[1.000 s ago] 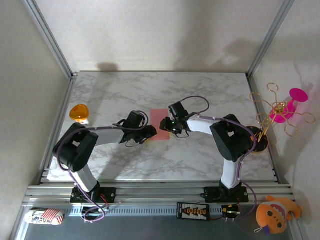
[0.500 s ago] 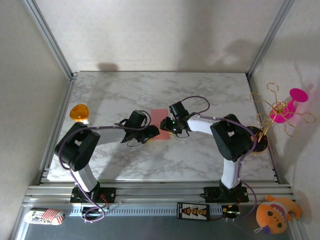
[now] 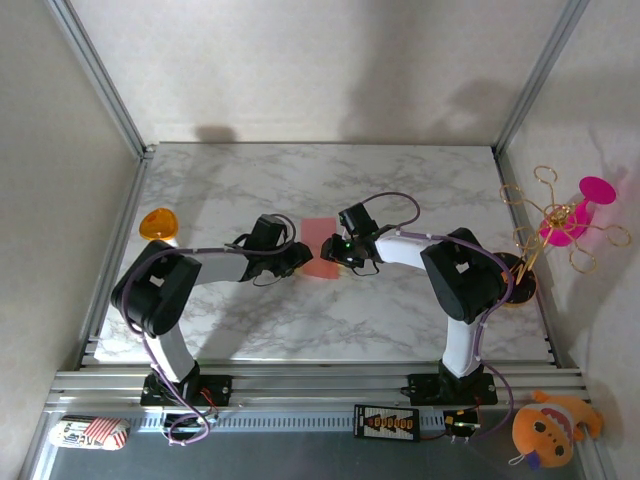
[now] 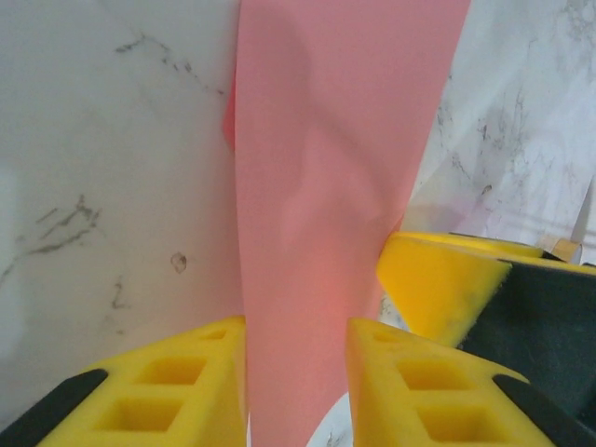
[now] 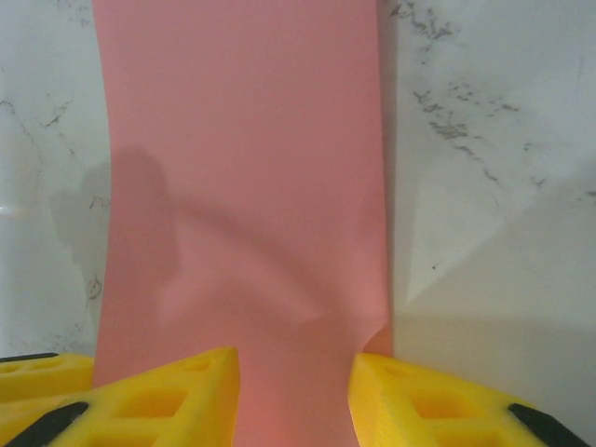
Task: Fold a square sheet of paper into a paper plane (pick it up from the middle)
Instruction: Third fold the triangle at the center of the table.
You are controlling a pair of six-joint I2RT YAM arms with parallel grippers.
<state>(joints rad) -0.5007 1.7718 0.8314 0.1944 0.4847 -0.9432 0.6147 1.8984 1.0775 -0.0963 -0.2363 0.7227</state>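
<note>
The square sheet of paper is salmon-pink and lies on the marble table between my two grippers. My left gripper reaches it from the left. In the left wrist view the paper runs up from between the yellow fingers, which stand a narrow gap apart around it; the gripper is open. My right gripper meets the sheet from the right, and one of its yellow fingers shows beside the paper. In the right wrist view the gripper is open over the rumpled paper.
An orange round disc sits at the table's left edge. A magenta flower toy on gold wire stands off the right edge. An orange plush lies at the near right, below the rail. Metal frame posts flank the table.
My left gripper has shifted slightly toward the back and its jaws have narrowed around the paper. The paper's near left edge has moved a little. The right gripper has hardly moved.
</note>
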